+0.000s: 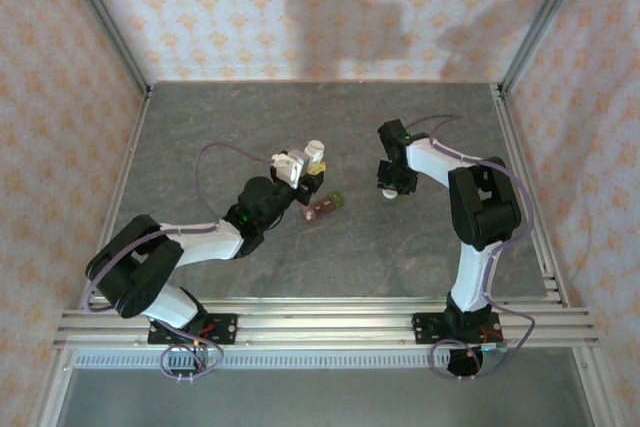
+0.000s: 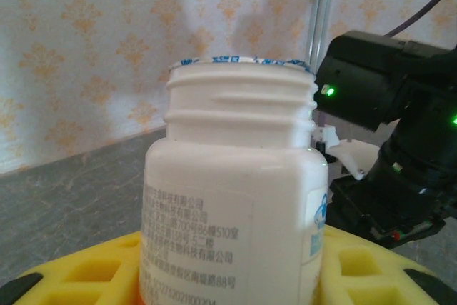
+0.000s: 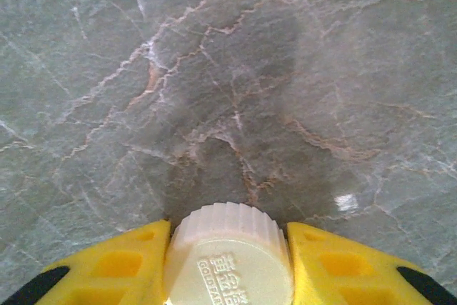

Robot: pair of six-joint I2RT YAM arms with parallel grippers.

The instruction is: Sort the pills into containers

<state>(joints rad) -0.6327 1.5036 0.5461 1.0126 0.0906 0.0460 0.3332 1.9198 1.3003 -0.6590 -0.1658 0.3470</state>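
Observation:
My left gripper [image 1: 297,167] is shut on a white pill bottle [image 1: 315,153], held upright above the table. In the left wrist view the bottle [image 2: 235,176] stands between the yellow fingers [image 2: 86,273], its threaded neck bare and uncapped. The containers [image 1: 325,206], a short brownish-red strip with a green end, lie on the table just below and right of the bottle. My right gripper [image 1: 390,187] is shut on the white ribbed cap [image 3: 232,266], low over the marbled table, with a yellow finger [image 3: 107,269] on each side. The pills are hidden.
The right arm's dark wrist [image 2: 385,105] hangs close behind the bottle. The grey marbled table [image 1: 250,117] is walled by patterned panels and metal rails [image 1: 525,197]. Both arm bases sit on the near rail [image 1: 320,327].

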